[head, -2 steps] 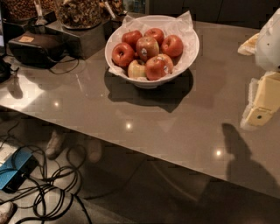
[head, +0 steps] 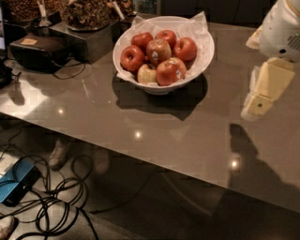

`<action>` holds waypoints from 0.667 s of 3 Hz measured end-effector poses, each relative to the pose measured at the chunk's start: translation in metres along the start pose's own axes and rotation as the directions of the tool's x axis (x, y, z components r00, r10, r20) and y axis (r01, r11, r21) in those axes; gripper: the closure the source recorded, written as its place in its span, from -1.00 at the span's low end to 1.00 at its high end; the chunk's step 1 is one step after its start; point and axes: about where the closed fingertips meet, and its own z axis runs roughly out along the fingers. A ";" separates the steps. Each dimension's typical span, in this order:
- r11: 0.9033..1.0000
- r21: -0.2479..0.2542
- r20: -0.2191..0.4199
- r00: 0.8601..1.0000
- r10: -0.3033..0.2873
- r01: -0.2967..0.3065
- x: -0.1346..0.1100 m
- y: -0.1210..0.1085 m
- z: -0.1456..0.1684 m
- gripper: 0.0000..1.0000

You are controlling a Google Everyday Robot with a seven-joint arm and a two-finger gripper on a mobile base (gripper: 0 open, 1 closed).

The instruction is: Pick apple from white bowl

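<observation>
Hanging over the bench (head: 140, 140) at the frame's right edge, the pincer (head: 259, 104), spread wide, has the stickered apple (head: 158, 49) well up-left, topping the white bowl (head: 209, 48).

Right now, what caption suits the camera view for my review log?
White bowl of apples on a grey table; the gripper hangs off to its right, clear of the fruit.

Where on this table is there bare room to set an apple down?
The table is bare in front of the bowl, out to its near edge, and between bowl and end effector at the right. Crowded: the back left, with the black box and jars.
</observation>
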 end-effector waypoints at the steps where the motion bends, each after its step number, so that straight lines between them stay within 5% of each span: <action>1: 0.999 -0.006 0.004 0.999 0.039 -0.039 -0.028 -0.029 0.005 -1.00; 2: 0.999 0.006 0.011 0.999 0.041 -0.041 -0.030 -0.031 0.006 -1.00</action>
